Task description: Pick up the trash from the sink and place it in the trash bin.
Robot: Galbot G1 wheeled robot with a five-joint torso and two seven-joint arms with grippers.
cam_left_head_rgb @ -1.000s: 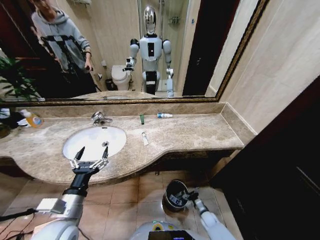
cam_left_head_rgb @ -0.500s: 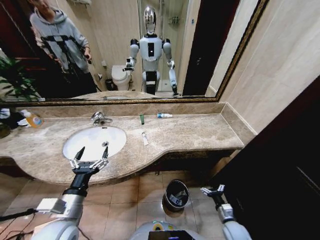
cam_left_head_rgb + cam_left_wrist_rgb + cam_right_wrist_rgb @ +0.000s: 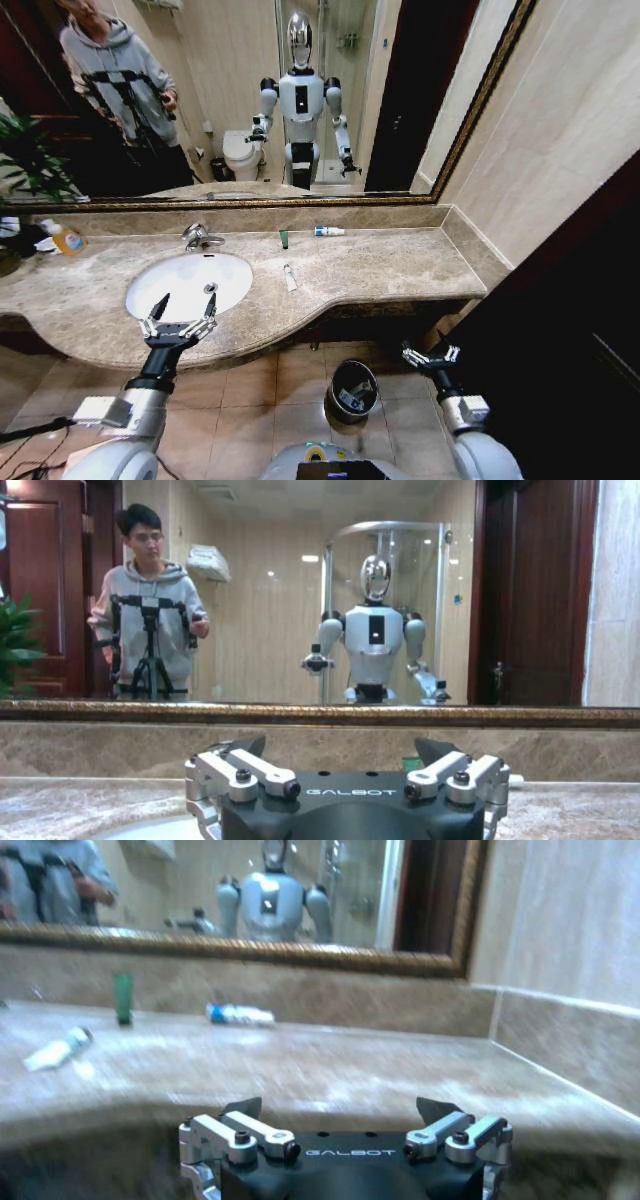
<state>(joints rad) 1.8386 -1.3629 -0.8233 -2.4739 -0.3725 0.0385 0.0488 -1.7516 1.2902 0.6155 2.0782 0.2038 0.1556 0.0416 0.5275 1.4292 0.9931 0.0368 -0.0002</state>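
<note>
Left gripper [image 3: 178, 318]: fingers spread wide, holding nothing, poised over the front rim of the sink [image 3: 150, 272], at the near edge of the bench [image 3: 380, 262].

Right gripper [image 3: 431, 356]: fingers spread wide, holding nothing, raised beside the trash bin [image 3: 352, 388], in front of the bench, a little above its top.

Trash bin: silver, round, standing on the tiled floor under the bench overhang, with pale items inside.

Trash on the bench: one white tube [image 3: 289, 277] lying just right of the sink; one small green tube [image 3: 284, 238] upright against the back ledge; one blue-and-white tube [image 3: 329, 231] lying beside it at the back ledge.

Sink: white oval basin, chrome tap [image 3: 198, 237] at its rear.

Orange soap bottle [image 3: 66, 239]: at the bench's far left.
</note>
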